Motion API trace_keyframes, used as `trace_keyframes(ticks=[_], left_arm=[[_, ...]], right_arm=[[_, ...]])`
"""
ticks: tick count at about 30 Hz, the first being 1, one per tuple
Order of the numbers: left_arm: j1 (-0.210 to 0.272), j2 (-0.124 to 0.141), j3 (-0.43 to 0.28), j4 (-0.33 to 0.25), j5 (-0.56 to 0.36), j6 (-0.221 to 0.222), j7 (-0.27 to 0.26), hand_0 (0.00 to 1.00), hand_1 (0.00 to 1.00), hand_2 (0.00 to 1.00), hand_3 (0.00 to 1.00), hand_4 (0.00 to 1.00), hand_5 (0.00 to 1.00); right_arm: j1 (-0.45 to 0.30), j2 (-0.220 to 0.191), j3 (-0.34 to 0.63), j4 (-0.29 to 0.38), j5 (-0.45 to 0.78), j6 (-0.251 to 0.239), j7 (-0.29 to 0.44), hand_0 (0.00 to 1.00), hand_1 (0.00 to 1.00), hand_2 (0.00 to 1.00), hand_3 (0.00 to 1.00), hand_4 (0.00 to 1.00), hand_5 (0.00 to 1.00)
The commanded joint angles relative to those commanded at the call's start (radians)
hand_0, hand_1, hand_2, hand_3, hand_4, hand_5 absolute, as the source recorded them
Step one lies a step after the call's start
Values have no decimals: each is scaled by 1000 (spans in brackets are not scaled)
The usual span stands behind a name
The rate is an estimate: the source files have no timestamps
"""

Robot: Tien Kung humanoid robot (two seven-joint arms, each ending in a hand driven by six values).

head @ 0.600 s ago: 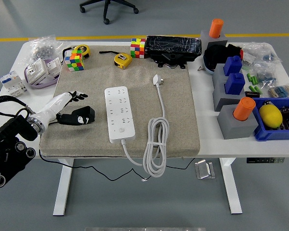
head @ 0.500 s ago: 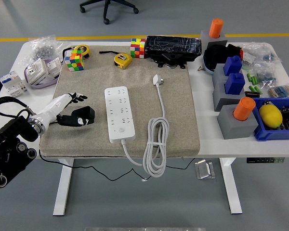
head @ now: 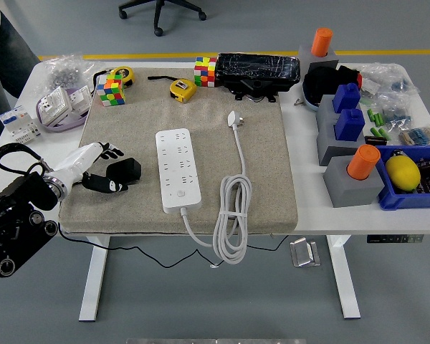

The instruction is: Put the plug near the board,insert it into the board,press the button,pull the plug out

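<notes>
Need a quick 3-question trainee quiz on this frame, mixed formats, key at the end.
1. True or false: the white plug is already seated in the power strip.
2. Multiple choice: the left hand is (A) over the power strip, (B) on the beige mat to the left of the power strip, by a black object, (C) at the blue bin.
3. Fill in: the white cable lies coiled to the ____ of the power strip as the picture shows it.

Key: 1 false, the plug lies loose on the mat beyond the strip's far right corner. 2 B. 3 right.
</notes>
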Motion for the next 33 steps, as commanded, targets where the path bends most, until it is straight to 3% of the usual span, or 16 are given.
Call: trace_keyframes(ticks=[5, 6, 17, 18, 26, 33], left_arm=[[-8, -4, 10, 6, -19, 16, -16, 681, 578, 583, 573, 898, 90], [-9, -4, 11, 7, -23, 20, -19, 570, 486, 556, 556, 810, 61], [-32, -12, 48, 24, -58, 51, -44, 510, 457, 546, 549, 811, 65], [-33, -13, 51, 24, -60, 51, -45, 421, 400, 494, 546, 785, 2], [-34, -8, 44, -14, -106, 69, -107, 404, 376, 457, 545, 774, 2], [-68, -17, 76, -30, -129, 87, -152, 407, 373, 453, 543, 777, 2]], right_arm=[[-1, 1, -3, 0, 1, 0, 0, 623, 685, 672, 567, 979, 592], [-1, 0, -3, 0, 0, 0, 0, 621, 685, 672, 568, 979, 591], [0, -1, -2, 0, 0, 0, 0, 623, 685, 672, 568, 979, 591], [0, -1, -2, 0, 0, 0, 0, 623, 685, 673, 567, 978, 593], [-3, -1, -4, -1, 0, 0, 0, 622, 685, 673, 568, 978, 592], [-1, 1, -7, 0, 1, 1, 0, 622, 685, 672, 567, 979, 593]])
